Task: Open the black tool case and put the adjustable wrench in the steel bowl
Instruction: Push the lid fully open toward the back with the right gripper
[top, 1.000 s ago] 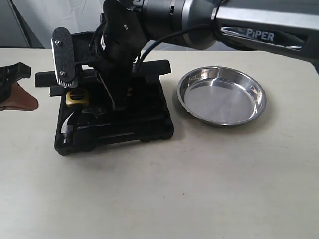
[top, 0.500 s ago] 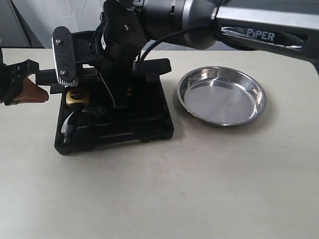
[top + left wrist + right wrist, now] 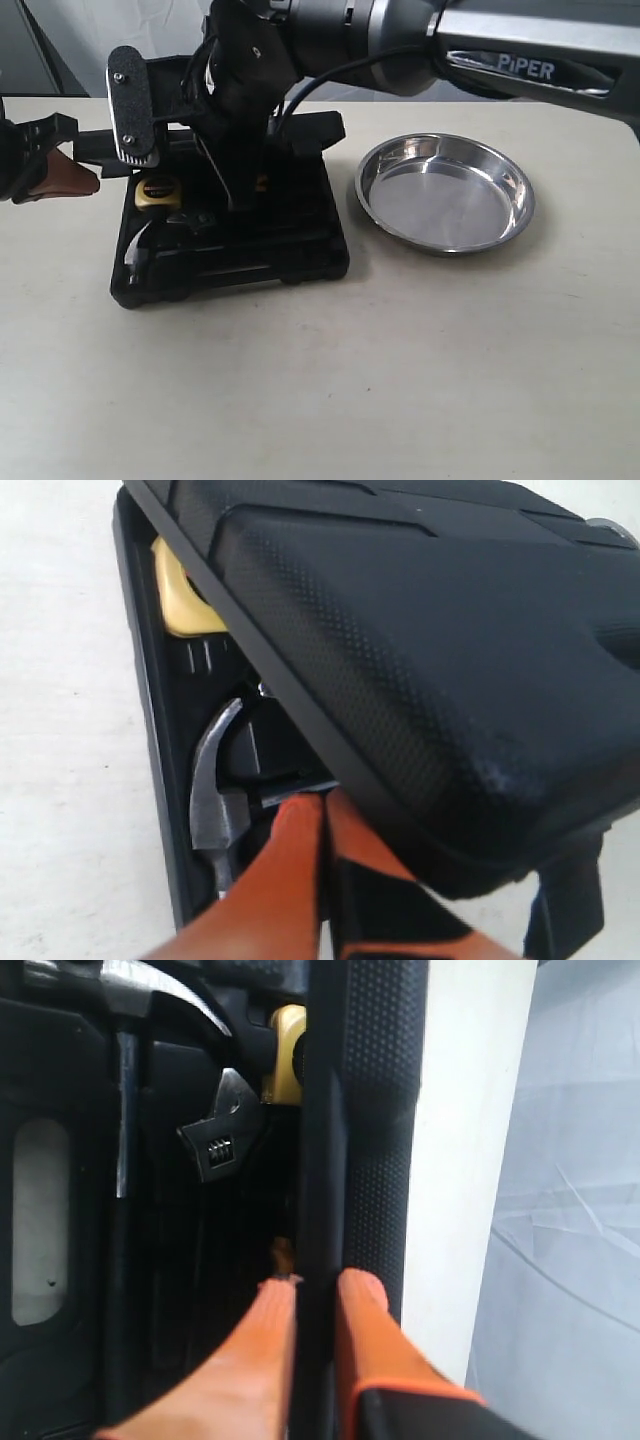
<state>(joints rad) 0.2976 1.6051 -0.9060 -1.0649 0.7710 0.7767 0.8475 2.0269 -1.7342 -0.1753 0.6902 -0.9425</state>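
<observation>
The black tool case (image 3: 290, 250) lies on the table with its lid (image 3: 400, 630) lifted at an angle. My right gripper (image 3: 318, 1285) reaches across from the right and is shut on the lid's edge (image 3: 360, 1110), one orange finger on each side. Inside the base, the adjustable wrench (image 3: 220, 1140) shows its silver head beside a hammer (image 3: 122, 1080). My left gripper (image 3: 322, 808) is shut with nothing in it, its tips at the case's left side under the lid, next to the hammer head (image 3: 215, 800). The steel bowl (image 3: 445, 193) stands to the right of the case with nothing in it.
A yellow tape measure (image 3: 158, 190) sits in the case's back left corner. The right arm (image 3: 420, 45) stretches across above the case and bowl. Bare table (image 3: 400, 380) lies in front.
My left gripper has come in from the left edge to the case's side. The right gripper has stayed almost still, holding the lid about as high as before.
</observation>
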